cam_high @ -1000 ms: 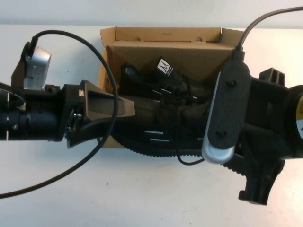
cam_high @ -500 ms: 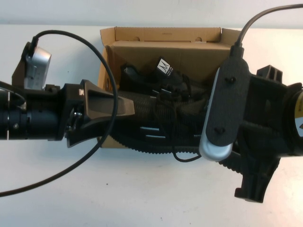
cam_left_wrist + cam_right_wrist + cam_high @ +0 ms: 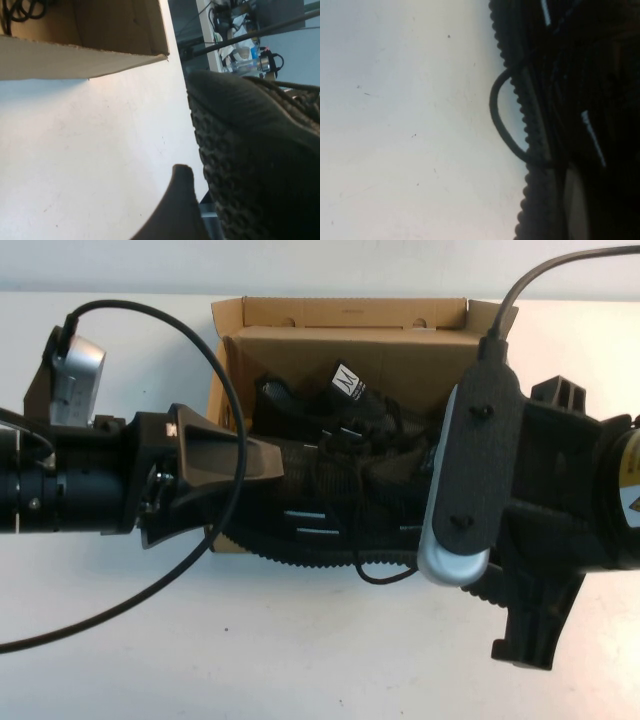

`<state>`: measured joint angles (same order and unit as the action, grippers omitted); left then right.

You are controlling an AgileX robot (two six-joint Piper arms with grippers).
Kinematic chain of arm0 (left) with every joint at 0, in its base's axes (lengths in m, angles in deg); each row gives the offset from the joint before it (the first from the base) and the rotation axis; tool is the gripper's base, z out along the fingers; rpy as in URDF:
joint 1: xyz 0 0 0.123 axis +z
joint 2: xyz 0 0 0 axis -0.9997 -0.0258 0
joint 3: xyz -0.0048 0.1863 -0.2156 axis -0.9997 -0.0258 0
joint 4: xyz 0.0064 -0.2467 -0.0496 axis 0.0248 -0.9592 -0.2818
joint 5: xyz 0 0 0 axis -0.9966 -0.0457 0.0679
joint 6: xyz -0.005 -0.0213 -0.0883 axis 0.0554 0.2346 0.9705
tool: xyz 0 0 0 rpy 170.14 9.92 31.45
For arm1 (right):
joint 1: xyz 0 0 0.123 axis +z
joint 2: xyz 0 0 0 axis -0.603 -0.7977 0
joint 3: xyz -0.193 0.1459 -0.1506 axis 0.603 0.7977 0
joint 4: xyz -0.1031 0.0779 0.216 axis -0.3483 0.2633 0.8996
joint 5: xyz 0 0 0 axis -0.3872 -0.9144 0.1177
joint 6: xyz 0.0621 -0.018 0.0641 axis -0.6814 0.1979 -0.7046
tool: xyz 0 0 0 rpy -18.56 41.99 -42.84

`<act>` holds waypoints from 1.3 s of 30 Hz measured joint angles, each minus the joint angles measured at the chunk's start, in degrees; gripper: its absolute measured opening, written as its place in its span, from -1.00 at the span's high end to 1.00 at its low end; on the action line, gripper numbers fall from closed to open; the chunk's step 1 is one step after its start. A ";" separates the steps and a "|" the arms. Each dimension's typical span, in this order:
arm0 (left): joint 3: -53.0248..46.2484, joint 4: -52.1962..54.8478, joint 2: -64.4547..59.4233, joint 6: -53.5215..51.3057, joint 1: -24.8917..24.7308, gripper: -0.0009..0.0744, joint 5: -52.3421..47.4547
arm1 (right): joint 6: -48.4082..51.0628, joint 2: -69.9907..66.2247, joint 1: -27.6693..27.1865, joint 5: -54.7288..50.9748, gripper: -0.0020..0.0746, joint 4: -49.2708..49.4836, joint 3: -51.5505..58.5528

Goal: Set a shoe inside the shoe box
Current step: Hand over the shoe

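Note:
A black knit shoe (image 3: 330, 512) hangs level over the front wall of the brown shoe box (image 3: 350, 315), carried by my right arm alone. My left gripper (image 3: 280, 475) is open wide around its toe; in the left wrist view one finger (image 3: 182, 200) lies beside the shoe's knit toe (image 3: 250, 150). My right gripper (image 3: 445, 495) is at the heel end, hidden under its wrist camera and shut on the shoe. The right wrist view shows the ribbed sole edge (image 3: 530, 125) and a lace loop (image 3: 496, 115). A second identical shoe (image 3: 345, 390), white "M" label up, lies inside the box.
The box lid flap (image 3: 340, 308) stands open at the back. A black cable (image 3: 215, 370) loops from the left wrist camera over the white table (image 3: 300, 640). The box's near corner (image 3: 150, 50) sits close to the left gripper.
My right arm and the held shoe have shifted slightly to the left and toward the box. The shoe inside the box has not moved.

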<state>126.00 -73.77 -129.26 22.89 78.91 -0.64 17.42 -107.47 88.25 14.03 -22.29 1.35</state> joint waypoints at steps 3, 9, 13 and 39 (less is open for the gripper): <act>0.00 0.00 0.00 0.00 0.00 -0.51 -0.12 | 0.00 0.00 0.00 0.09 0.95 0.05 0.00; 0.00 -0.14 0.00 0.00 0.00 -0.04 0.00 | 0.00 0.00 0.00 0.13 0.95 0.42 0.00; 0.00 -0.02 0.00 -0.69 0.00 0.57 0.77 | 0.00 0.00 0.00 0.13 0.95 0.59 0.00; 0.00 2.04 -0.36 -4.79 0.00 0.65 1.04 | -2.49 0.13 0.00 -3.76 -0.57 5.29 -0.14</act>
<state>126.00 -71.72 -129.62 18.11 78.91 0.40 14.93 -107.34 88.25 10.27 -17.00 1.21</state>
